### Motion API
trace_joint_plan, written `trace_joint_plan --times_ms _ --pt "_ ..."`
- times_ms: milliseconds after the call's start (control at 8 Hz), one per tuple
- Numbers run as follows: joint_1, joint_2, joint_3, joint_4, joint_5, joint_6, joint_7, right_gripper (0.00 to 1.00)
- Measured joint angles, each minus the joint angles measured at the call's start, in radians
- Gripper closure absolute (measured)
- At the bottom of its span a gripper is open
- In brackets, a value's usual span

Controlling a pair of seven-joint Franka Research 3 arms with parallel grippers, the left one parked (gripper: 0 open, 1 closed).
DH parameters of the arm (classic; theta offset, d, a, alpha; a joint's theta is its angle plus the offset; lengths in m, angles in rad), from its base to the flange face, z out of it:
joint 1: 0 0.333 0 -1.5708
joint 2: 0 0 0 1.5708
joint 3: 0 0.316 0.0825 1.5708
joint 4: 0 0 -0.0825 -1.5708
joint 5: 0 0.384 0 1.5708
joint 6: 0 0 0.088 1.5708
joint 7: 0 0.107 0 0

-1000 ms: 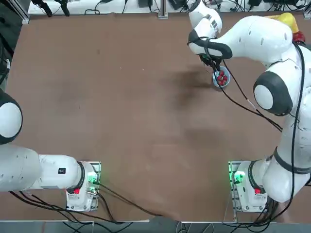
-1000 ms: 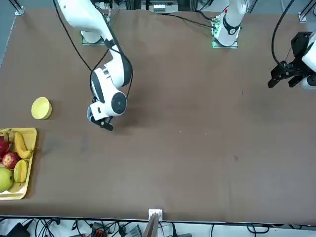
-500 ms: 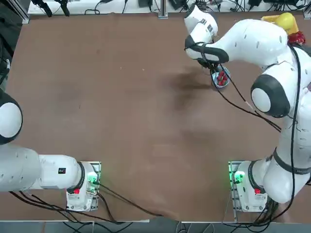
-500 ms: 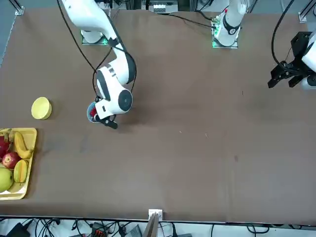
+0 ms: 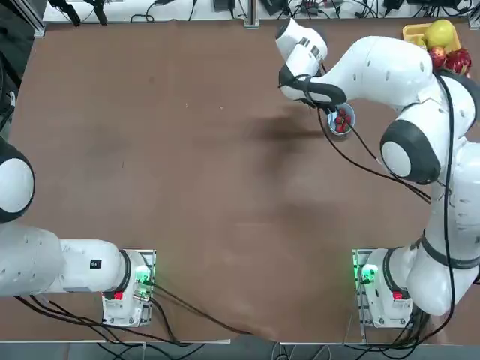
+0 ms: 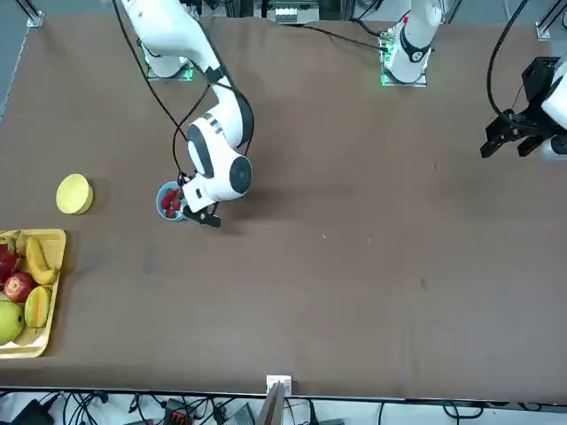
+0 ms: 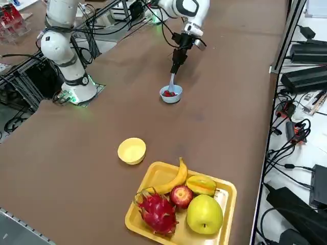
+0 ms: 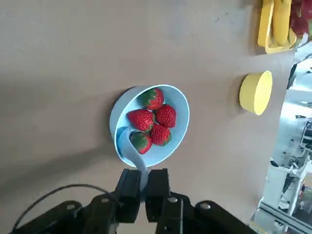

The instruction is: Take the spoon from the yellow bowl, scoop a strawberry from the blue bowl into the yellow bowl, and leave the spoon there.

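Observation:
My right gripper [image 8: 143,181] is shut on the handle of the pale spoon [image 8: 129,148]. The gripper hangs just above the blue bowl [image 8: 181,130], on its side away from the yellow bowl. The spoon's scoop rests inside the blue bowl against several red strawberries [image 8: 142,118]. From the right side the spoon [image 7: 172,83] slants down from the gripper [image 7: 176,68] into the blue bowl [image 7: 170,99]. The yellow bowl [image 7: 132,151] stands empty a short way off, between the blue bowl and the fruit tray. From the front the blue bowl [image 6: 162,203] peeks out beside the wrist.
A rectangular yellow fruit tray [image 7: 225,187] with a banana, apples and a dragon fruit sits at the table's right end, beyond the yellow bowl [image 6: 74,194]. The right arm's cable [image 5: 360,161] loops over the table near the blue bowl [image 5: 351,117].
The right wrist has shifted slightly toward the table's middle, uncovering more of the blue bowl and its strawberries. The grip on the spoon is unchanged.

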Motion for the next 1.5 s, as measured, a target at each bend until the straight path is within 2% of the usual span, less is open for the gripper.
trace_joint_plan --times_ms 1500 --pt "0.043 0.084 0.001 0.049 -0.100 -0.064 -0.086 0.89"
